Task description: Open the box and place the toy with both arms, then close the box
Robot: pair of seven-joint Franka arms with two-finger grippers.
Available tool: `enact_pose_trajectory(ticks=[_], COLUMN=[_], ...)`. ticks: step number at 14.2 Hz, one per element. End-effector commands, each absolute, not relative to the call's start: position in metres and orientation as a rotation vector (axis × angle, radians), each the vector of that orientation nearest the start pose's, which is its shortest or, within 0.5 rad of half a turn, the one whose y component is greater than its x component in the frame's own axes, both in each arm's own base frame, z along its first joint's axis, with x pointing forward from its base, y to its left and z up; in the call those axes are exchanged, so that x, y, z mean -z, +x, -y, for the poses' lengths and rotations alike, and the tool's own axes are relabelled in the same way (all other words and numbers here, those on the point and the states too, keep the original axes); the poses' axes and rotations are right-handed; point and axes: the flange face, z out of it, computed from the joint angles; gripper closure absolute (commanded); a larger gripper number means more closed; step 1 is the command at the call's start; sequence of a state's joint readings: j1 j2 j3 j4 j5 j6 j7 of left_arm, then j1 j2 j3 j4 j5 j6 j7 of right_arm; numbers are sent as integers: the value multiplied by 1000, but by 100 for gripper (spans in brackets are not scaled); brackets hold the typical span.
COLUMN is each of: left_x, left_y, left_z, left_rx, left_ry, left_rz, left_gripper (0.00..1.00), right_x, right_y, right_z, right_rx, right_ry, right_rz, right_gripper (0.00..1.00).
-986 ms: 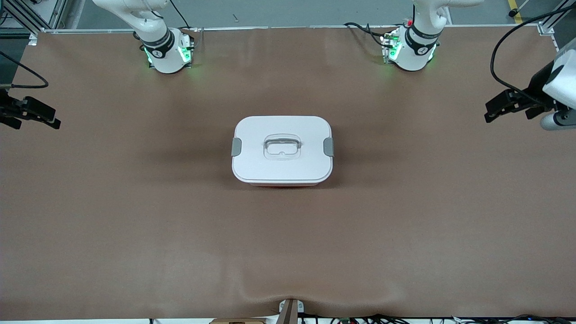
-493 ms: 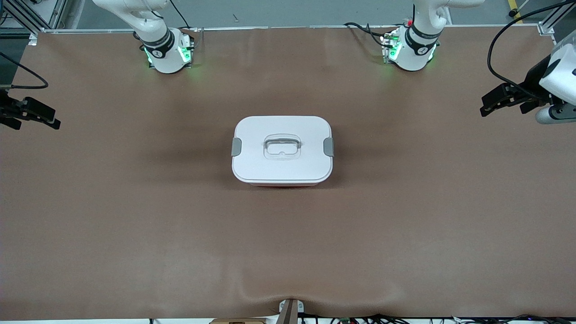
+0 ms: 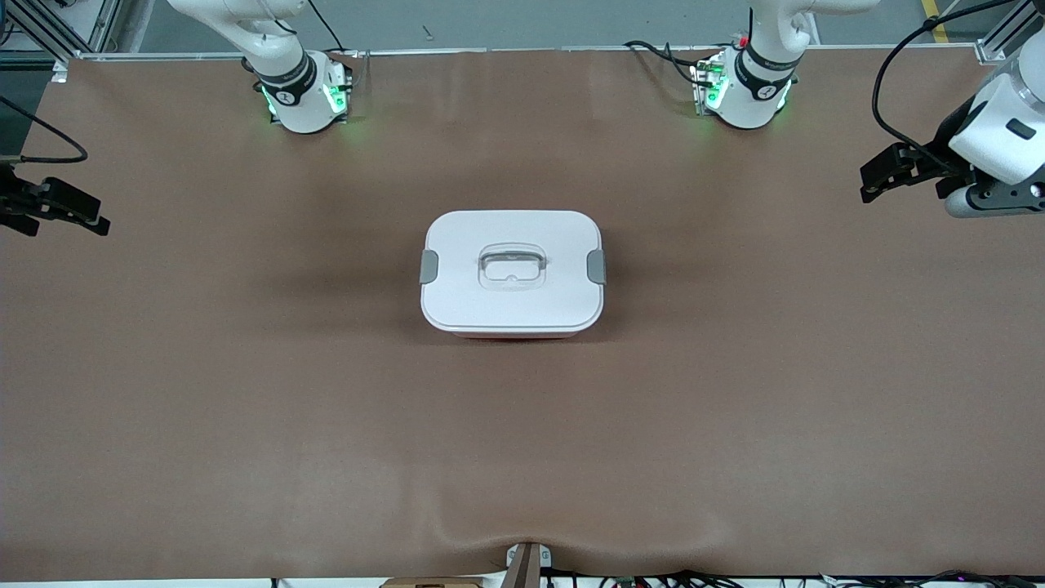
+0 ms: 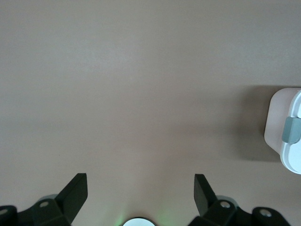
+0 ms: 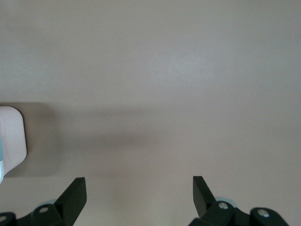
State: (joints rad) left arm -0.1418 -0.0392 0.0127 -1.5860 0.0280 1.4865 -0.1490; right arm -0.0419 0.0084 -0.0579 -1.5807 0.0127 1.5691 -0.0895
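Sitting shut mid-table, box is lying well apart from both wide-spread, empty grippers: left gripper, right gripper. Toy unseen; forcing clips unevenly risks shifting it.

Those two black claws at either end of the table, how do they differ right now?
The left gripper hangs over the table at the left arm's end, with its white wrist in plain sight; the right gripper hangs over the right arm's end, its wrist cut off by the picture's edge. The left one sits higher in the front view than the right one. Both are black, two-fingered, open, empty, and well apart from the box with its lid on.
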Motion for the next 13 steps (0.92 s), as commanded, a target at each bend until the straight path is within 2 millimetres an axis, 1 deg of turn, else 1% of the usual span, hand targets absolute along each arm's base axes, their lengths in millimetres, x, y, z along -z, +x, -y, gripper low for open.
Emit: enact_pose_trajectory(ticks=[1, 3, 5, 13], left_x=[-644, -657, -662, -661], left_y=[523, 526, 527, 524], left_z=[61, 55, 54, 57], left_rx=[-66, -22, -6, -39], left_ry=[-3090, -3093, -3096, -3093], left_rz=[10, 28, 31, 20], left_gripper=[0, 0, 0, 0], right_x=[-623, -624, -623, -619], right_y=[557, 558, 558, 556], right_z=[49, 49, 48, 48], right_rx=[-17, -14, -17, -40], right_ry=[-3126, -3125, -3123, -3120], right_rz=[-2, -2, 5, -4], right_gripper=[0, 0, 0, 0])
